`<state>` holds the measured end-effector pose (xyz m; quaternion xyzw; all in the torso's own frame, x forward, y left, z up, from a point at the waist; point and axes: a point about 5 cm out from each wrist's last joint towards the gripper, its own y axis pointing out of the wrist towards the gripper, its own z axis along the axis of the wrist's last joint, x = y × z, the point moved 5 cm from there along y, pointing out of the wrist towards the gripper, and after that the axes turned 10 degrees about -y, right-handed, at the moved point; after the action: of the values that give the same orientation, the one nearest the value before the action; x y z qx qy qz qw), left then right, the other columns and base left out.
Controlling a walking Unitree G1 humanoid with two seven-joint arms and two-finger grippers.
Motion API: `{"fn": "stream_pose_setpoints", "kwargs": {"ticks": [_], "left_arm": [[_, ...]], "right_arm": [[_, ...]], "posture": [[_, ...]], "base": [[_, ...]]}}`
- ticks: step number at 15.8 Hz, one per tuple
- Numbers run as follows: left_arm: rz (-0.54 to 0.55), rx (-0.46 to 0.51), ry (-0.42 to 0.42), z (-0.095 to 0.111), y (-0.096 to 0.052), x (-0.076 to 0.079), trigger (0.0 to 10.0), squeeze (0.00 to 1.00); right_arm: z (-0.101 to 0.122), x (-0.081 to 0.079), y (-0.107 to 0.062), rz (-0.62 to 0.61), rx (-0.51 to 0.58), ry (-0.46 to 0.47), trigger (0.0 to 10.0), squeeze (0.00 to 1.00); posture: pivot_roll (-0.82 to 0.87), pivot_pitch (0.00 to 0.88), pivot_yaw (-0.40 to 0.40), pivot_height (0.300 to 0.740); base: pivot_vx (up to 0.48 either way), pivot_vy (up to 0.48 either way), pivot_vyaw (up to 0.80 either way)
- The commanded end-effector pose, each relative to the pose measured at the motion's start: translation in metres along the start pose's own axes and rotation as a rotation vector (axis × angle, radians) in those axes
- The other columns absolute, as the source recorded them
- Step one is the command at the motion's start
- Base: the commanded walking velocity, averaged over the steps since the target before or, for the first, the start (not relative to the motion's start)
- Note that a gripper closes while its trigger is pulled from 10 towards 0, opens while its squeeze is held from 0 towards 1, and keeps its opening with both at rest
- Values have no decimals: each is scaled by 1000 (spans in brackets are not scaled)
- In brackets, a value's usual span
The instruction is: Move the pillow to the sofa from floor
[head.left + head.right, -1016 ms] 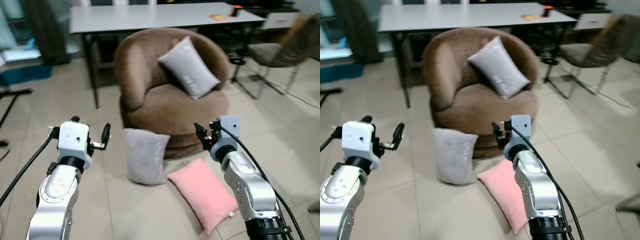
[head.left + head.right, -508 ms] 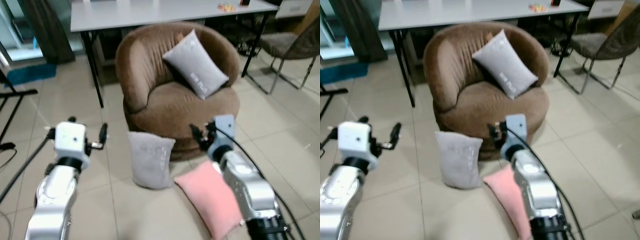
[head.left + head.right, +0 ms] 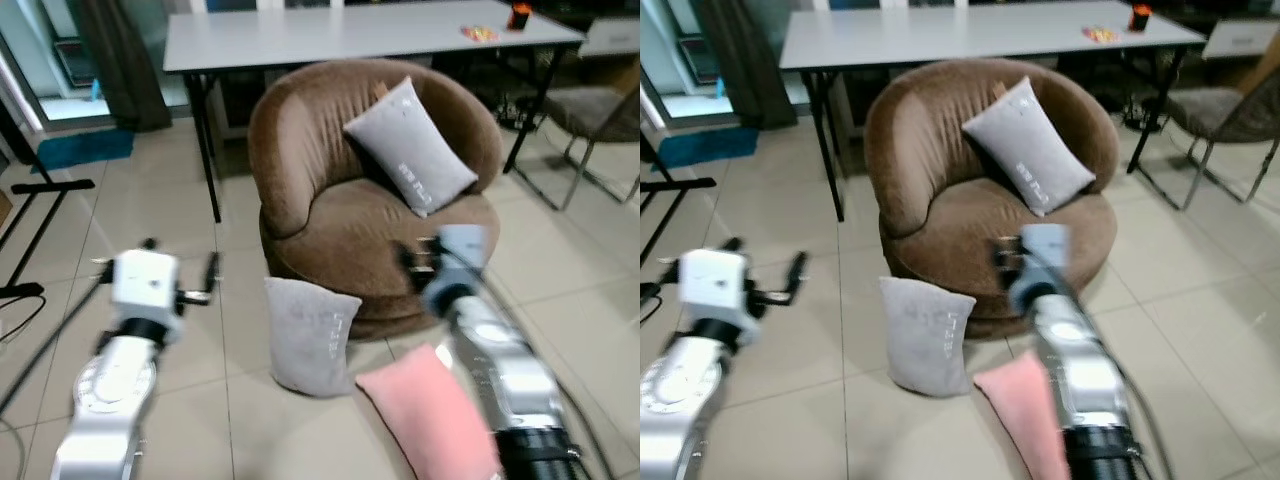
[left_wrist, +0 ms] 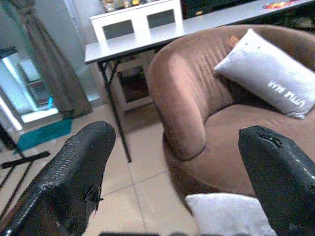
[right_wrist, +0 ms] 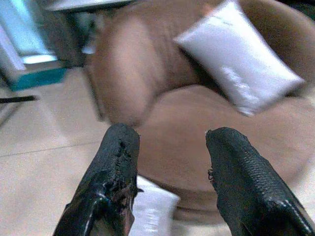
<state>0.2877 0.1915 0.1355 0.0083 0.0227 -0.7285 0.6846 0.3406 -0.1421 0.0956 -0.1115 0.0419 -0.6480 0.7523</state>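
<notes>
**Presently: both jaws released, floor pillows lie below and between the arms**

Nearest, the pink pillow (image 3: pixel 430 410) lies flat on the floor directly beneath the right gripper (image 5: pixel 170 162), its long axis running away along that forearm. The right arm is judged nearer to it. Next, the grey pillow (image 3: pixel 308 335) stands propped against the sofa (image 3: pixel 330 215) base, below and inboard of the left gripper (image 4: pixel 177 172), long axis upright. Both jaws stand spread, holding nothing. Farthest, ahead of both jaws, a second grey cushion (image 3: pixel 410 145) already rests on the sofa seat.
</notes>
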Motion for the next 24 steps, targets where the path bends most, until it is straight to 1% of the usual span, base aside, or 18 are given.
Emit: {"fn": "stream_pose_setpoints", "kwargs": {"ticks": [1, 3, 4, 5, 7, 8, 9, 12, 18, 22, 24], "left_arm": [[16, 3, 15, 3, -1, -7, 10000, 0], [13, 3, 13, 2, -1, -5, 10000, 0], [9, 1, 9, 1, -2, -4, 10000, 0], [3, -2, 8, 0, -2, -1, 10000, 0], [0, -2, 8, 0, -3, -1, 10000, 0], [-3, -3, 7, 0, -2, 0, 10000, 0], [-4, -3, 7, 0, -3, 0, 10000, 0], [-13, -6, 10, 0, -2, 1, 10000, 0], [-17, 2, 17, 3, -1, -1, 10000, 0], [-18, -1, 15, 1, 1, -1, 10000, 0], [-18, 1, 16, 2, 1, -1, 10000, 0]], "right_arm": [[8, -15, 2, 52, 27, -22, 10000, 0], [9, -18, 0, 80, 32, -60, 10000, 0], [9, -17, -1, 83, 34, -64, 10000, 0], [8, -13, -2, 64, 31, -54, 10000, 0], [7, -10, 0, 40, 26, -66, 10000, 0], [6, -8, 0, 25, 22, -35, 10000, 0], [6, -7, 0, 22, 22, -30, 10000, 0], [5, -5, -1, 14, 21, -42, 10000, 0], [6, -9, 2, 12, 26, -39, 10000, 0], [5, -3, 1, -3, 22, -42, 10000, 0], [4, -3, 2, -4, 20, -44, 10000, 0]], "posture": [[19, 0, 1, 740], [12, 0, -1, 740], [11, 0, -1, 740], [12, 0, -1, 740], [12, 0, 2, 740], [12, 0, 4, 740], [11, 0, 6, 740], [8, 0, 13, 740], [18, 0, 14, 740], [12, 0, 14, 740], [14, 0, 15, 740]], "base": [[274, 0, 0], [272, 0, 0], [277, 0, 0], [277, 0, 800], [287, 0, 800], [292, 0, 0], [296, 0, 0], [301, 0, 0], [321, 0, 0], [355, 0, 0], [356, 0, 0]]}}
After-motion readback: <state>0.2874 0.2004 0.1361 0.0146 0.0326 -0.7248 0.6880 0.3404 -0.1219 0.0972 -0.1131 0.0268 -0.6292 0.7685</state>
